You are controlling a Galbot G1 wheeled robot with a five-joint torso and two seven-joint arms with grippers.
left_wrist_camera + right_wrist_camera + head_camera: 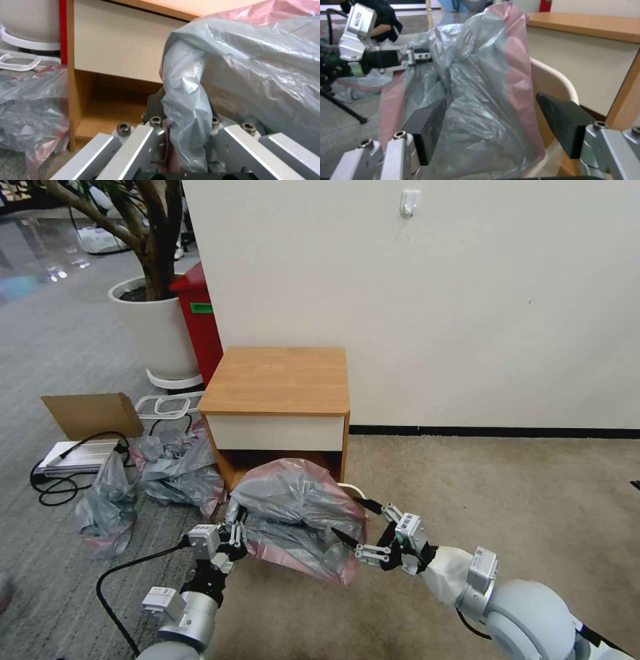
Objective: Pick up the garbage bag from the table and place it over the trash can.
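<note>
Draping over the trash can (351, 488), the garbage bag (300, 500) sits on the floor directly in front of the counter (277, 380), at six o'clock from its white drawer front. Its grey film billows up over the bin's mouth, with the pink-red band running along the top and down the near side. A short arc of the cream rim shows at three o'clock of the bag; the rest of the bin is covered.

Left hand (233, 530) is at the bag's eight o'clock edge, clenched on a gathered fold of the plastic; in the left wrist view that fold (186, 110) rises straight out from between the fingers. Right hand (360, 527) is at the bag's four o'clock side with its jaws spread wide. In the right wrist view one black pad (426, 130) lies against the grey film and the other pad (565, 125) stands beside the bin's cream wall (550, 85); whether the bag's edge is actually pinched there is hard to say, though it looks released.

Other grey-and-pink bags (180, 467) lie crumpled on the carpet at nine o'clock from the counter, near a cardboard box (93, 413). A red bin (200, 327) and a white planter (157, 330) stand at eleven o'clock.
</note>
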